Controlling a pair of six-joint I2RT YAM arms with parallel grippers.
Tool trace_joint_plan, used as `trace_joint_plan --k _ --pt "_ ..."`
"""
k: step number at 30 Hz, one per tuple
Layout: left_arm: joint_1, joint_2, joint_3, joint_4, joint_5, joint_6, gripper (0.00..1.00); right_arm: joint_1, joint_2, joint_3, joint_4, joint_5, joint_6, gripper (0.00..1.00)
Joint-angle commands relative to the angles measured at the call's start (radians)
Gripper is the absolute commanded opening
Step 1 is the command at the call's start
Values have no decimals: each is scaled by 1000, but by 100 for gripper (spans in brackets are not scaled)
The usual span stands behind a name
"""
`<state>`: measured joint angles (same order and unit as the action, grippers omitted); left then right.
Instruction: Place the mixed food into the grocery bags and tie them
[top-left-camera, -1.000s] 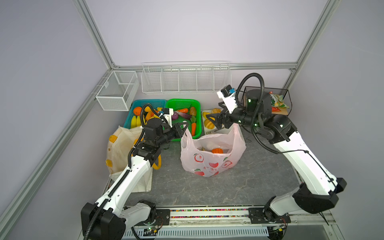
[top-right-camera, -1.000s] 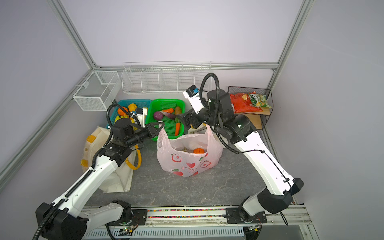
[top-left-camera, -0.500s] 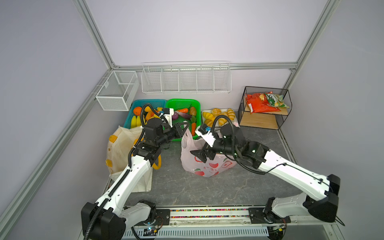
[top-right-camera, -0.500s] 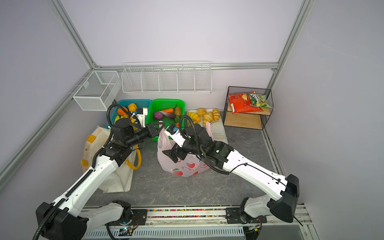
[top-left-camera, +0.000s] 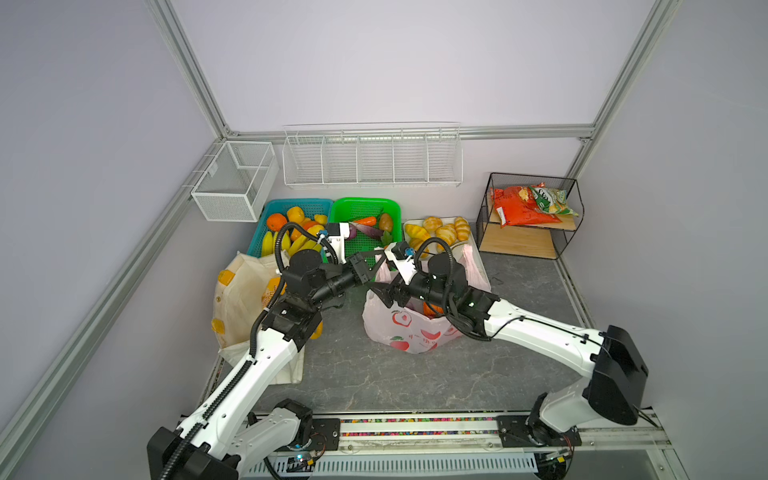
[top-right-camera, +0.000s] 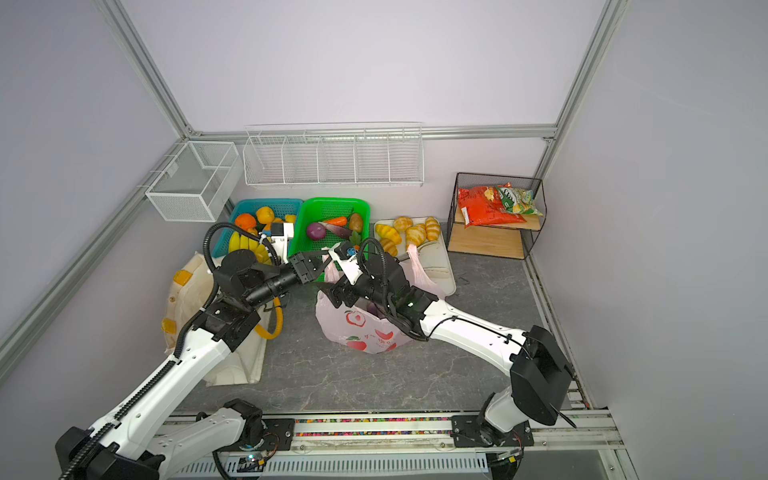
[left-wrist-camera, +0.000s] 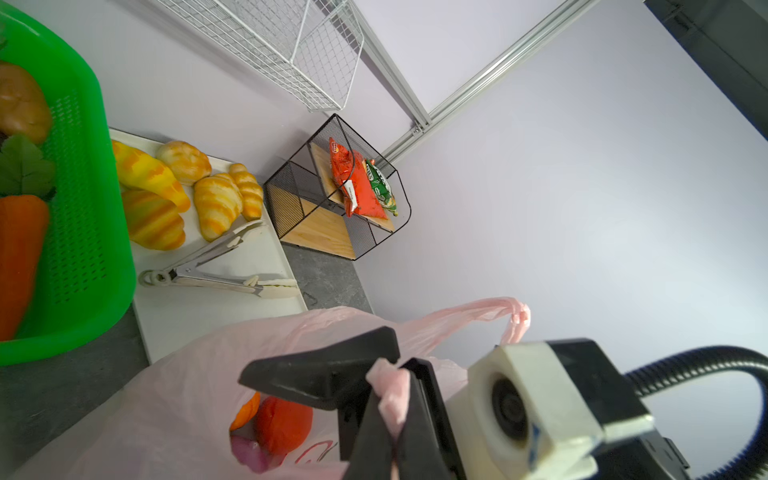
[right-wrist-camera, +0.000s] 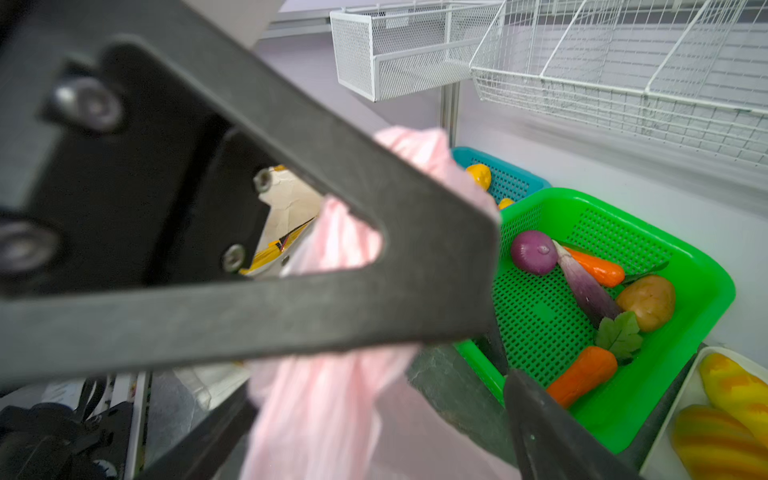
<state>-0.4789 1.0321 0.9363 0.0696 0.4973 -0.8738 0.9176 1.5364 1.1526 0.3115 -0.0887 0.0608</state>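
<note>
The pink grocery bag (top-left-camera: 415, 332) (top-right-camera: 365, 332) stands mid-table with a red tomato (left-wrist-camera: 282, 424) and a purple onion (left-wrist-camera: 249, 453) inside. My left gripper (top-left-camera: 375, 254) (left-wrist-camera: 392, 399) is shut on one bunched pink handle and holds it up. My right gripper (top-left-camera: 386, 295) (right-wrist-camera: 374, 432) is open just below, and that handle strip (right-wrist-camera: 332, 399) hangs between its fingers. The second handle (left-wrist-camera: 511, 311) stands free. The cream tote (top-left-camera: 241, 299) slumps at the left. Snack packets (top-left-camera: 523, 203) lie on the wire shelf.
A green basket (top-left-camera: 392, 208) behind the bag holds an onion (right-wrist-camera: 534, 252), an eggplant (right-wrist-camera: 586, 291) and carrots. A blue basket (top-left-camera: 282, 205) of fruit stands left of it, and a white tray (left-wrist-camera: 216, 307) with croissants and tongs lies to its right. White wire racks (top-left-camera: 370, 158) hang on the back wall.
My right arm has swung down from behind the bag to the bag's left rim, close under the left gripper, and stayed open. The left gripper has kept its hold.
</note>
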Motion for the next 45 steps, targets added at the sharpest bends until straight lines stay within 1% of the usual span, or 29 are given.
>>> trace_joint_plan --k 1,2,4,6,9,11,13,15,16,17,21,24,27,30,32,36,40,43,45 --pt "-4 -14 -19 58 -12 -78 0 -5 27 -45 177 -23 25 96" --pt "-4 -15 -22 60 -13 -84 0 -6 35 -64 214 -18 26 100" --pt "-5 -15 -25 69 -10 -95 0 -12 52 -96 264 -17 32 87" --pt "-4 -14 -26 81 -6 -108 0 -16 73 -127 311 -11 21 67" --pt "-4 -14 -14 76 -5 -105 0 -26 91 -196 380 12 10 45" --pt "-3 -12 -6 72 0 -100 0 -38 100 -236 406 4 6 31" --pt "2 -7 3 64 1 -86 0 -48 103 -262 406 -14 4 20" --pt "14 3 13 59 16 -62 0 -58 87 -298 406 -41 -1 13" --pt "19 5 19 58 24 -41 0 -61 76 -309 403 -56 -5 12" --pt "25 9 25 51 34 -3 4 -66 64 -317 394 -74 -8 12" --pt "31 9 67 -52 42 194 27 -84 28 -314 335 -158 -8 12" --pt "29 11 90 -128 60 312 39 -87 11 -305 297 -190 -8 12" --pt "25 13 109 -196 73 393 49 -89 4 -300 289 -198 -6 12" --pt "12 14 128 -256 42 461 54 -89 1 -298 290 -205 -3 12" --pt "7 17 135 -271 12 475 56 -89 3 -295 290 -212 -3 12" --pt "-20 51 165 -275 16 468 57 -87 7 -288 284 -210 -7 12" --pt "-54 95 203 -288 -19 474 58 -88 6 -289 286 -214 -6 12" --pt "-58 131 225 -304 -49 472 53 -88 1 -292 284 -216 -7 12" --pt "-59 148 229 -295 -55 466 44 -87 -3 -292 281 -219 -10 12"
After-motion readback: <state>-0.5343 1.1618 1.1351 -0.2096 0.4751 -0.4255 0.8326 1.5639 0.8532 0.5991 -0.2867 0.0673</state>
